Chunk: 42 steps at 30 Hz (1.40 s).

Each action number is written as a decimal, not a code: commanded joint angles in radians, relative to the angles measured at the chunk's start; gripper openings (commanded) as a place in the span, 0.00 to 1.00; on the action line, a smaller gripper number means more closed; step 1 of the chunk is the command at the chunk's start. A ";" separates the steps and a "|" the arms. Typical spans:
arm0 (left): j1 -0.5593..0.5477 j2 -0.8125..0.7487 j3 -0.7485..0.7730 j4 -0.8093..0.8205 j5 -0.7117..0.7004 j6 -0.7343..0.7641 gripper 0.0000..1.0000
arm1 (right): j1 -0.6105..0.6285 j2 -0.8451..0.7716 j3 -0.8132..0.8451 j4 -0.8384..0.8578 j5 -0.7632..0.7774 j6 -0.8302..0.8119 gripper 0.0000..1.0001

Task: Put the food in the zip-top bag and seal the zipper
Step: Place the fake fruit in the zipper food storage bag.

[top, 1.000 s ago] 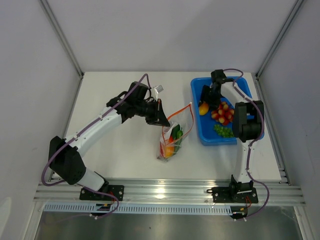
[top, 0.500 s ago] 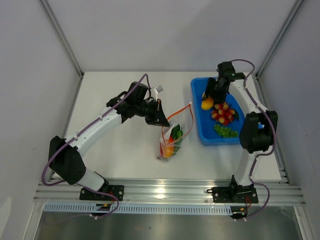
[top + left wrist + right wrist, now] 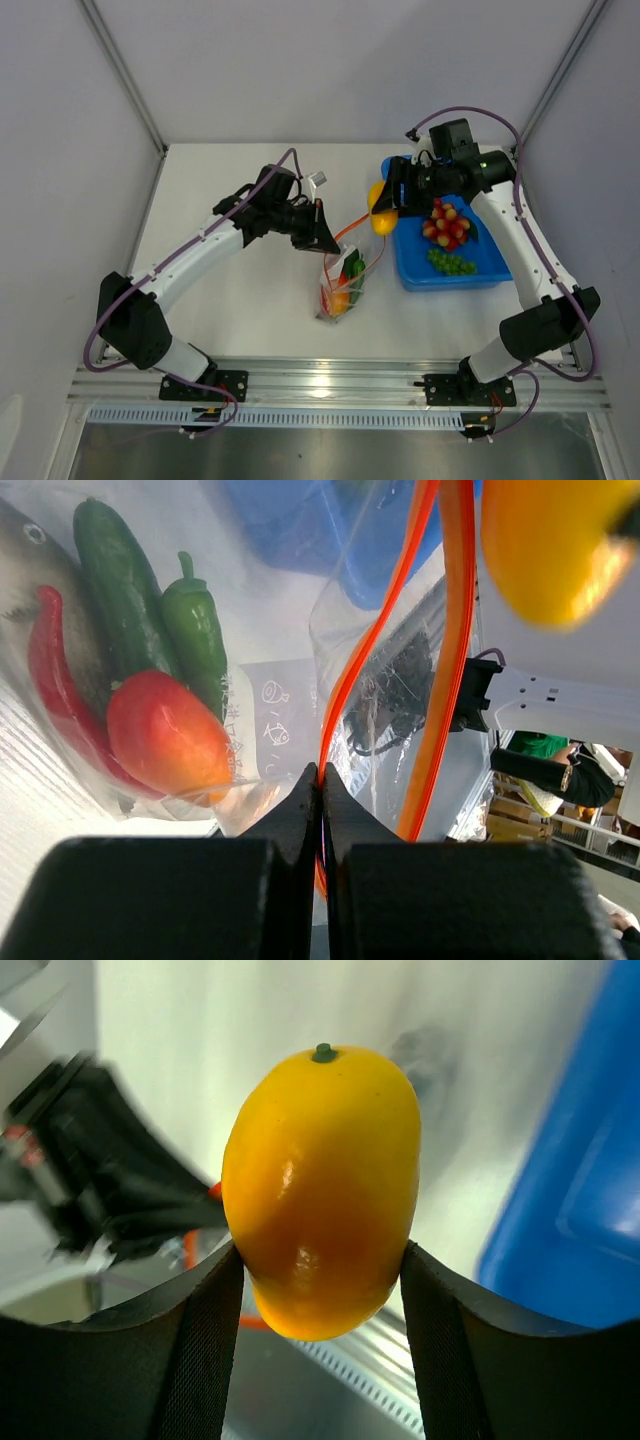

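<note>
— What has changed in the last second?
— The right pincer (image 3: 318, 1300) has risen out of the blue tub (image 3: 487, 262) with the mango (image 3: 381, 220) and swung left past the tub's rim. It is now just beside the raised mouth of the zip-top bag (image 3: 345, 275), which lies mid-bench (image 3: 250, 320).
— So the pick is done?
— I'd judge so. This is the carry, and the drop into the bag comes next. Cherry tomatoes (image 3: 445, 225) and grapes (image 3: 448, 262) are still in the tub.
— How is that pincer set?
— Partly apart, both pads pressed on the mango's flanks.
— And the other?
— The left pincer (image 3: 320, 790) is clamped together on the zipper (image 3: 385, 610), holding the mouth up. The cucumber (image 3: 125, 590) and chilli (image 3: 195, 620) are already inside.
</note>
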 commanded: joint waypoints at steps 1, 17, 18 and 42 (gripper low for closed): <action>0.009 -0.017 -0.004 0.040 0.027 0.009 0.01 | 0.038 -0.060 0.010 -0.060 -0.208 0.051 0.08; 0.009 -0.051 -0.021 0.091 0.013 -0.024 0.00 | 0.024 -0.151 -0.225 -0.008 -0.630 0.510 0.08; 0.007 -0.058 -0.024 0.094 0.013 -0.025 0.01 | 0.016 -0.154 -0.237 -0.011 -0.629 0.516 0.09; -0.002 -0.112 -0.052 0.088 0.023 -0.016 0.01 | -0.021 0.033 -0.183 0.027 -0.423 0.440 0.53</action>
